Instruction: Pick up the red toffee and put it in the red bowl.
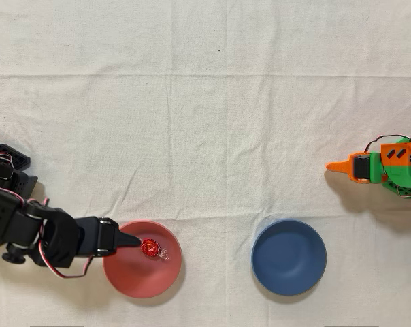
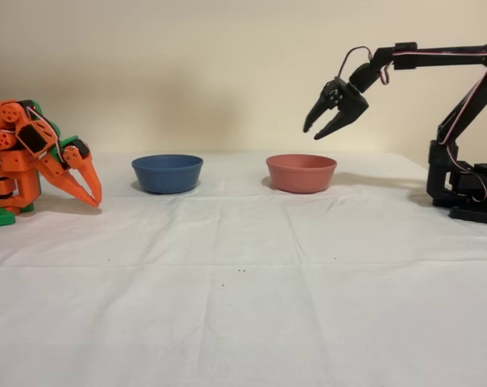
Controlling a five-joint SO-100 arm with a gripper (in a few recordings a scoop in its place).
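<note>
Table [image 1: 205, 136] was covered by a white cloth [image 1: 212, 41], creased in faint fold lines, with a few small dark specks. Two shallow round bowls rested directly on the cloth, well apart from each other: the red bowl [image 1: 134, 276] and a dark blue bowl [image 1: 288, 257], of the same size. In the overhead view the red one sat left of the blue; in the fixed view the order was reversed, red bowl [image 2: 301, 172] right, blue bowl [image 2: 167, 172] left.
</note>
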